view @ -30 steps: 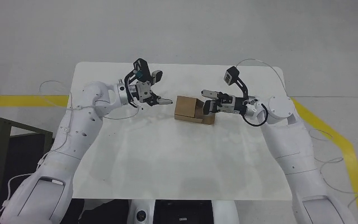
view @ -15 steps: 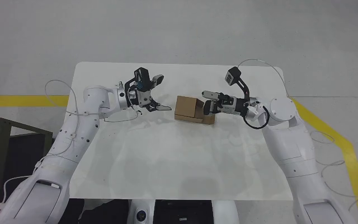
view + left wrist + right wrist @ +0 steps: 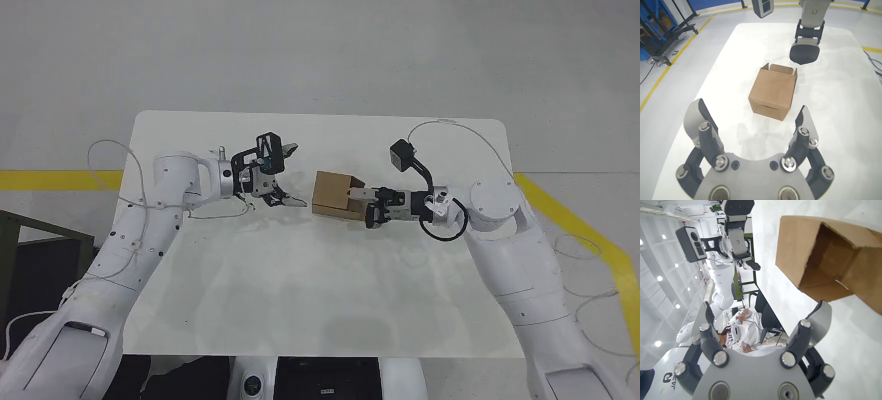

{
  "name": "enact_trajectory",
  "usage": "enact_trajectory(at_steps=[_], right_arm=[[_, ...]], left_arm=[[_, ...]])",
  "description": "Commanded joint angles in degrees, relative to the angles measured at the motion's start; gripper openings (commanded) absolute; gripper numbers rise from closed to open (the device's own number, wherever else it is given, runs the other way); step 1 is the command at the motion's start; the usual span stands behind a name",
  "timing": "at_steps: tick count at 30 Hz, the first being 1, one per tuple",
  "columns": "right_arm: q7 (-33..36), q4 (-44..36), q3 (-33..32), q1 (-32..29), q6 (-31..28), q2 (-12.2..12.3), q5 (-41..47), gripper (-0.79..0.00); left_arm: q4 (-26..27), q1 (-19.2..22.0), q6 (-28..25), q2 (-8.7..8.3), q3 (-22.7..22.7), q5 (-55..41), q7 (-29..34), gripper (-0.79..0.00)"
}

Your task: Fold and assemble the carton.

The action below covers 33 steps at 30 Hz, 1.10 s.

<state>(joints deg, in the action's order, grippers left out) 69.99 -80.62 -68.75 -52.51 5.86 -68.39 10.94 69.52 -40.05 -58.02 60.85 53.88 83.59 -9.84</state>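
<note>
Where the white, round-cornered table point(image 3: 300, 300) carries goods, one item is entered: a small brown cardboard carton point(image 3: 335, 192), lying on its side near the middle of the table.

Container: one end of the carton is closed and shows a thin slot; this end faces the left tool point(image 3: 290, 177). The opposite end stands open toward the right tool point(image 3: 370, 212), with short flaps folded outward around the mouth. Bare cardboard walls are seen inside.

Left tool: fingers spread wide with nothing between them. It is level with the closed end of the carton and apart from it, with bare table between.

Right tool: fingers spread wide, gripping nothing. It sits just beside the open mouth. One finger point(image 3: 821, 311) lies close under the carton's lower edge; whether it touches cannot be told.

Surface: the table top is plain white and smooth.

Room: pale grey floor point(image 3: 320, 50) around the table, marked with a yellow line point(image 3: 50, 180). Blue-framed racks on black stands point(image 3: 653, 20) are at the far side.

Count: one carton; one table; two tools, each with two fingers.
</note>
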Motion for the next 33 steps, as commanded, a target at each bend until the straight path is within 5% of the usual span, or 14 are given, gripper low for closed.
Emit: enact_trajectory(at_steps=[1, 24, 33], right_arm=[[-0.21, -0.65, -0.14, -0.74, 0.81, 0.17, 0.00, 0.000], [-4.90, 5.10, 4.04, 0.37, -3.21, -0.19, 3.11, 0.000], [-3.87, 11.81, 6.17, 3.62, -10.07, -0.95, 6.01, 0.000]], left_arm=[[0.04, 0.25, 0.02, 0.07, -1.29, 1.86, -1.07, 0.000], [-11.11, 8.31, 2.60, 5.32, -13.37, 5.41, -7.94, 0.000], [-14.76, 9.25, 2.29, 7.07, -15.32, 3.78, -10.39, 0.000]])
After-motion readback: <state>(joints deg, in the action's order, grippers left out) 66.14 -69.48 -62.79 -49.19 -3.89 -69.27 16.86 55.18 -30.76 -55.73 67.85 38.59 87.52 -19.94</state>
